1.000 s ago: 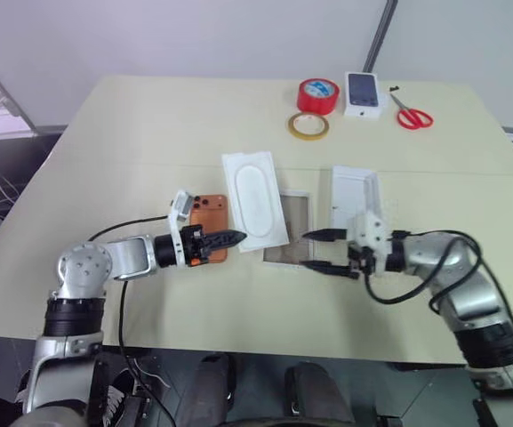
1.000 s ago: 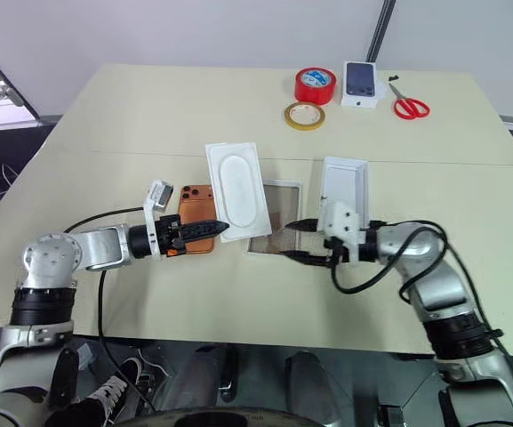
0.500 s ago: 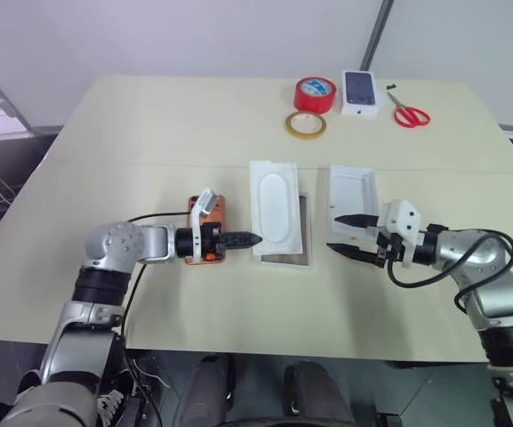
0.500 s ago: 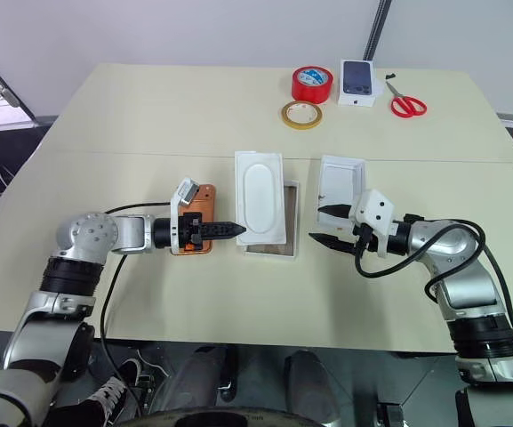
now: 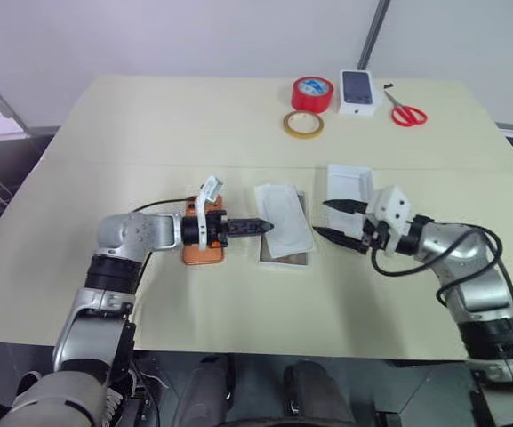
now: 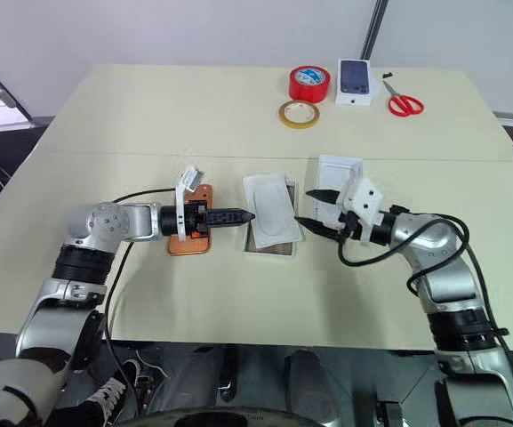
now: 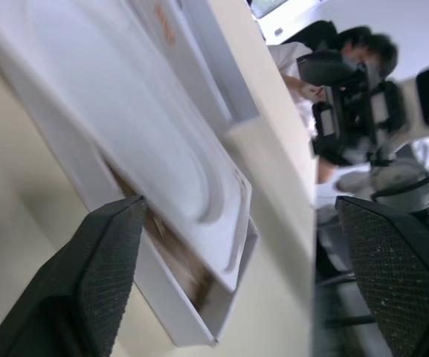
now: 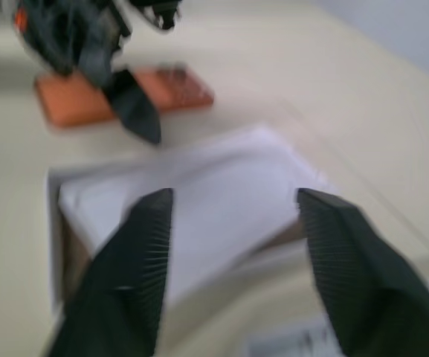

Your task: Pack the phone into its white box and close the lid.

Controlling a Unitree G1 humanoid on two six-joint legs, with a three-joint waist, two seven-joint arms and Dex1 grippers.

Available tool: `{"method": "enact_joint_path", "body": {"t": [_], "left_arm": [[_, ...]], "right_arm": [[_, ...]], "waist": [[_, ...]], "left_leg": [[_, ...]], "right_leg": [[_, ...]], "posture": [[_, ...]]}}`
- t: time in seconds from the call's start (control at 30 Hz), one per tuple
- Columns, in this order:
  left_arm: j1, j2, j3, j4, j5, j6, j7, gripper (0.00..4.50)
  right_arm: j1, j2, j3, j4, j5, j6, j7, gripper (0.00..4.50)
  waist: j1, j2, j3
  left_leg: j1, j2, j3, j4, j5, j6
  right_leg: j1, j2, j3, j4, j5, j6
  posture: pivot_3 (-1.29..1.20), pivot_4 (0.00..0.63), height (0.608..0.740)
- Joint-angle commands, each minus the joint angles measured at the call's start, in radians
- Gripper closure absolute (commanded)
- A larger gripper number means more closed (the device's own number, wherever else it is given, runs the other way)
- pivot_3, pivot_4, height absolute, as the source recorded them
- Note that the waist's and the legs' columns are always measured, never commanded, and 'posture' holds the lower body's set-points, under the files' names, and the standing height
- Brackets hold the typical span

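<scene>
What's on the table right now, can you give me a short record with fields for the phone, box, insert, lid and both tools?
phone: orange phone lying back up on the table, under the left arm
white box: tray at table centre
insert: white insert resting askew on the box
lid: lid on the table, beside the box
left tool: open, tip at the insert's edge
right tool: open, between box and lid
background: tape rolls, scissors
</scene>
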Motion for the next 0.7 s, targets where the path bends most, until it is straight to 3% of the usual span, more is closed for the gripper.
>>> {"method": "enact_joint_path", "body": {"t": [0.03,0.1,0.27,0.4,0.57,0.7], "left_arm": [[0.024,0.023,0.05,-0.085,0.025,-0.084,-0.005,0.09],[0.061,0.038,0.056,-0.116,0.081,-0.194,-0.003,0.09],[0.13,0.026,0.107,-0.134,0.206,-0.453,0.08,0.09],[0.259,0.088,0.052,-0.18,0.375,-0.749,0.024,0.09],[0.333,0.073,0.095,-0.218,0.362,-0.77,0.054,0.09],[0.341,0.051,0.13,-0.233,0.339,-0.748,0.102,0.09]], "right_arm": [[-0.035,0.025,0.018,-0.012,-0.023,-0.016,-0.034,3.45],[-0.049,0.04,0.05,-0.004,-0.065,-0.049,-0.049,4.46],[-0.069,0.036,0.146,0.058,-0.203,-0.132,-0.062,4.46],[-0.083,0.017,0.209,0.092,-0.28,-0.155,-0.039,4.46],[-0.103,-0.029,0.26,0.071,-0.306,-0.205,0.053,4.46],[-0.117,-0.003,0.31,0.066,-0.305,-0.211,0.099,4.46]], "waist": [[0.0,0.0,0.0],[-0.002,0.0,0.0],[-0.007,0.0,0.0],[-0.015,0.0,0.0],[-0.009,0.0,0.001],[-0.011,0.0,0.001]], "left_leg": [[0.0,0.0,0.0,0.0,0.0,-0.001],[0.0,0.0,0.0,0.0,0.0,-0.001],[0.0,0.0,0.0,0.0,0.0,0.0],[-0.001,0.0,0.0,-0.002,0.0,-0.001],[-0.001,0.0,0.001,-0.002,0.0,-0.001],[-0.001,0.0,0.0,-0.002,0.0,0.0]], "right_leg": [[0.0,0.0,0.0,0.0,0.0,0.0],[0.0,0.0,0.0,0.0,0.0,0.0],[0.0,-0.001,0.0,0.0,0.0,0.0],[-0.002,-0.001,0.001,0.0,0.0,0.0],[-0.002,-0.001,0.0,0.0,0.0,0.0],[-0.002,-0.002,0.0,0.0,0.0,0.0]], "posture": [[0.0,0.15,0.74],[0.0,0.15,0.74],[0.0,0.15,0.74],[0.0,0.15,0.74],[0.0,0.15,0.74],[0.0,0.15,0.74]]}}
